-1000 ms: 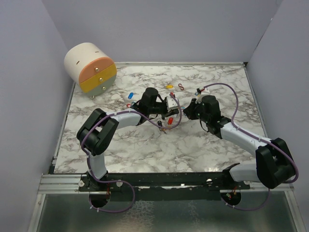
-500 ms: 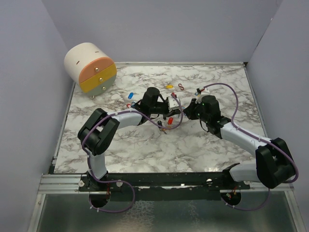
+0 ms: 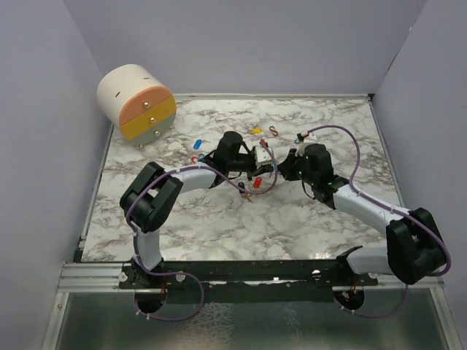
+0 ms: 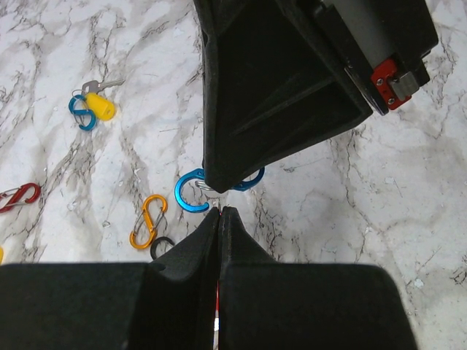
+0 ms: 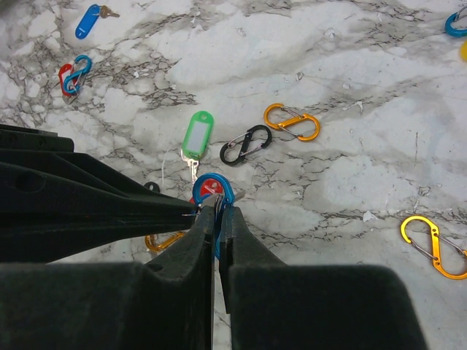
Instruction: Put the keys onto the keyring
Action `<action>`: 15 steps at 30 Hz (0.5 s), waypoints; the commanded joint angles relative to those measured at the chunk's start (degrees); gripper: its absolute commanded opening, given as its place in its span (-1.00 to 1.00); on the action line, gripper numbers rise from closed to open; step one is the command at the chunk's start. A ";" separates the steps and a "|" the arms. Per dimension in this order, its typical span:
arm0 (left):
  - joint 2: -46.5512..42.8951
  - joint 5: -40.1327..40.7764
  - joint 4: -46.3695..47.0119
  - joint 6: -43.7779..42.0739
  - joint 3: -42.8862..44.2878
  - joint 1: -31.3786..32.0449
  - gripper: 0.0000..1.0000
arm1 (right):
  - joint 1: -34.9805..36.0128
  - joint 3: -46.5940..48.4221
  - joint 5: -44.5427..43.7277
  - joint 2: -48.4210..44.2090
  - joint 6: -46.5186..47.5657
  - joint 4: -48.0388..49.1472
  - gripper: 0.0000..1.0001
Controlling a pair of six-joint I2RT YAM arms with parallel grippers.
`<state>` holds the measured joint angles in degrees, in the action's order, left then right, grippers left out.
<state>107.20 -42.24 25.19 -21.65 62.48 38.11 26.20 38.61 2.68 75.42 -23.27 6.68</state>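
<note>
Threading looks to be the step in hand. The red key tag (image 3: 257, 181) lies on the counter below where the two pincers meet, and a fine silver wire loop (image 4: 205, 191) shows at that meeting point. The blue keyring (image 4: 188, 195), a C-shaped hoop, sits at the tips too, partly hidden behind the right pincer in the left wrist view. The left pincer (image 4: 220, 213) is pressed together with a sliver of red in the slit of its jaws, but I judge that is the red tag on the counter showing through from behind. The right pincer (image 5: 217, 213) is likewise pressed together, with blue in its slit, pinching the hoop. Tip faces tip, almost touching. To do this well, hold the hoop steady with its gap turned toward the left pincer. Bring the wire loop in along the line of the hoop's free end rather than across it. Moves should be small and slow, since both pieces are tiny beside the jaws and easily hidden by them. Neither grip should loosen until the loop is seen riding on the blue hoop; whether it is already over the end I cannot tell. Just beyond the right pincer's tips lie a green key tag (image 5: 198, 134), a black S-clip (image 5: 245, 144) and an orange S-clip (image 5: 292, 122). Ahead and to the left of the left pincer lies a yellow key tag (image 4: 101, 109). All of these rest on the marble counter (image 3: 219, 226), apart from the work.
</note>
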 commanded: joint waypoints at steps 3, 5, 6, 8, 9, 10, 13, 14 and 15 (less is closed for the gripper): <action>0.65 -0.95 0.90 -1.19 2.01 0.36 -1.00 | 0.26 0.25 0.93 -0.52 0.53 0.17 -0.99; 0.58 -0.70 0.90 -1.27 2.09 0.35 -1.00 | 0.26 0.24 0.93 -0.61 0.58 0.18 -0.99; 0.56 -0.68 0.96 -1.29 2.17 0.31 -1.00 | 0.26 0.15 0.93 -0.67 0.52 0.08 -0.99; 0.48 -0.61 0.91 -1.30 2.22 0.37 -1.00 | 0.26 0.10 0.93 -0.71 0.53 0.06 -0.99; 0.49 -0.57 0.91 -1.32 2.26 0.31 -1.00 | 0.26 0.06 0.88 -0.67 0.57 0.05 -0.99; 0.39 -0.59 0.89 -1.31 2.35 0.30 -1.00 | 0.26 0.06 0.89 -0.65 0.54 0.09 -0.99; 0.38 -0.44 0.85 -1.29 2.50 0.33 -1.00 | 0.26 -0.04 0.93 -0.85 0.57 -0.05 -0.99; 0.44 -0.29 0.88 -1.30 2.55 0.30 -1.00 | 0.24 -0.11 0.93 -1.04 0.57 0.00 -0.99; 0.46 -0.03 0.82 -1.29 2.56 0.30 -1.00 | 0.26 -0.12 0.85 -1.18 0.58 -0.12 -0.99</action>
<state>107.39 -42.19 25.04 -21.85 63.31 38.13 26.20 38.59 2.68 75.42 -23.24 6.72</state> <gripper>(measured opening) 0.010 0.032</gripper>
